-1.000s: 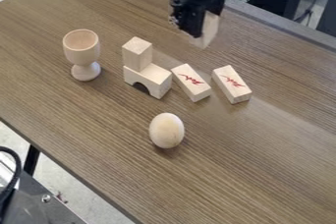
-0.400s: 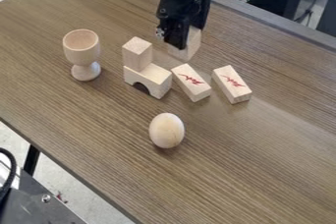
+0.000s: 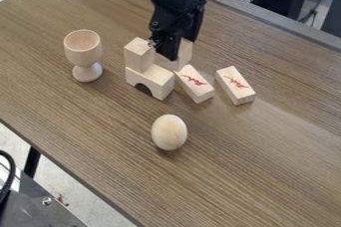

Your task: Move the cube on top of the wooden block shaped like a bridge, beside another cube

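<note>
Hanging down from the top edge of the view, the black gripper (image 3: 176, 53) has its fingers closed on a pale wooden cube (image 3: 186, 52), which shows on either side of the nearer one. The cube is just beyond the free end of the bridge (image 3: 157, 78) as seen from the camera, near the other cube (image 3: 138, 56); whether it touches the bridge or hangs clear of it, I cannot tell. The other cube stands upright on the left end of the bridge, whose dark arch faces the camera. Just to the right of the bridge, the near block (image 3: 194, 83) lies flat on the counter (image 3: 253, 171) with a red mark on its top face; a touch between the two cannot be made out. Farther right, apart from it, the far block (image 3: 235, 85) lies flat at a similar slant, also marked in red. A wooden cup (image 3: 84, 55) stands upright left of the bridge, apart from it, its round mouth up and its foot on the counter. Closer to the camera, below the bridge and the near block in the view, a smooth wooden ball (image 3: 169, 132) rests on the counter, touching none of the others.
</note>
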`<state>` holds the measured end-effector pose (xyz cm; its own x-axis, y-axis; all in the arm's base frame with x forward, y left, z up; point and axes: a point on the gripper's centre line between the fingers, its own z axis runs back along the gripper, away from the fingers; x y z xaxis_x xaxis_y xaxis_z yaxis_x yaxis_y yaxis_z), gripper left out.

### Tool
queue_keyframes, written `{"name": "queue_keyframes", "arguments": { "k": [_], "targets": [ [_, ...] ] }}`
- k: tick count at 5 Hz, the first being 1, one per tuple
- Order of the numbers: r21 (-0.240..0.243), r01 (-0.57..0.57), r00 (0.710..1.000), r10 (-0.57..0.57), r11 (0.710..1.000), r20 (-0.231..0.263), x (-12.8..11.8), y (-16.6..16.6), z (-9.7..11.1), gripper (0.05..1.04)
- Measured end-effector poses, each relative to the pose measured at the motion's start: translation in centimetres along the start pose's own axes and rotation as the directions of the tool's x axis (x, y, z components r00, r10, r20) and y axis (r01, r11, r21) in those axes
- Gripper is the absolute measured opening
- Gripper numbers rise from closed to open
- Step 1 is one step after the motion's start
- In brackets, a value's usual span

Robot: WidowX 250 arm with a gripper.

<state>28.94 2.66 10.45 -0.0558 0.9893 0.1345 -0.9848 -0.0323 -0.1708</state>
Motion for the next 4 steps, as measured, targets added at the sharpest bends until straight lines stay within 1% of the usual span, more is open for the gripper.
{"name": "queue_keyframes", "arguments": {
  "k": [1, 2, 4],
  "targets": [
    [0.001, -0.007, 1.0, 0.007, 1.0, 0.008, 0.4, 0.1, -0.1, 0.555],
    [0.02, -0.023, 1.0, 0.023, 1.0, 0.011, 0.9, 0.4, -0.8, 0.555],
    [0.036, -0.041, 0.999, 0.041, 0.999, 0.008, 1.4, 0.5, -1.2, 0.555]
  ]
}}
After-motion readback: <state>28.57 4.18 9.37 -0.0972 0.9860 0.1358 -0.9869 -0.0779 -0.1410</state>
